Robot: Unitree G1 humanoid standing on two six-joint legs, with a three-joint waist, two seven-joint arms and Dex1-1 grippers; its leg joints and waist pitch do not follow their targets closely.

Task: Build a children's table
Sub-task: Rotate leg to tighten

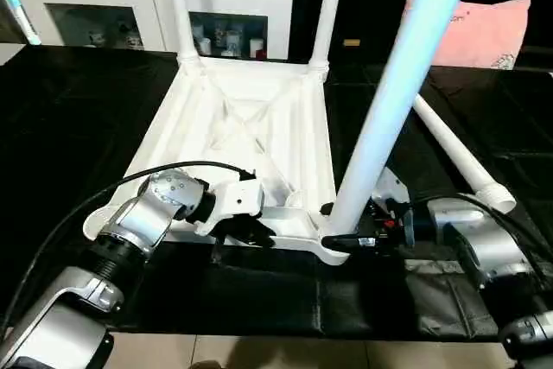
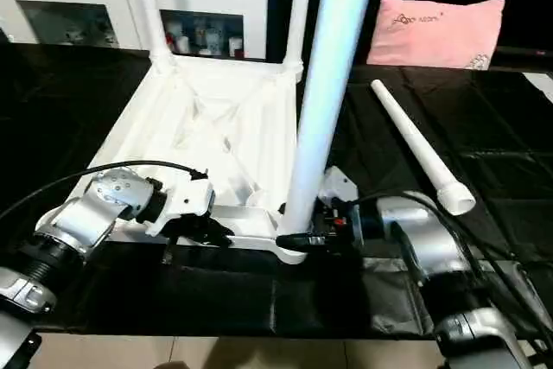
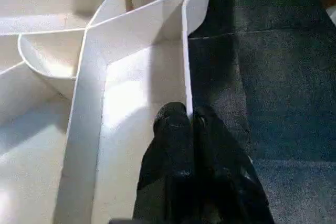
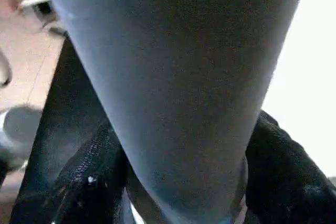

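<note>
— While the tabletop point(image 1: 259, 118) lies upside down on the black mat point(image 1: 78, 110), what grips what?
— Left gripper point(image 3: 187, 119) pinches its near rim; right gripper point(image 4: 173, 182) clasps the near leg point(image 1: 389, 101).

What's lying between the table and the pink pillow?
A loose white leg lies on the black mat, between the upturned tabletop and the pink pillow, in both eye views.
</note>
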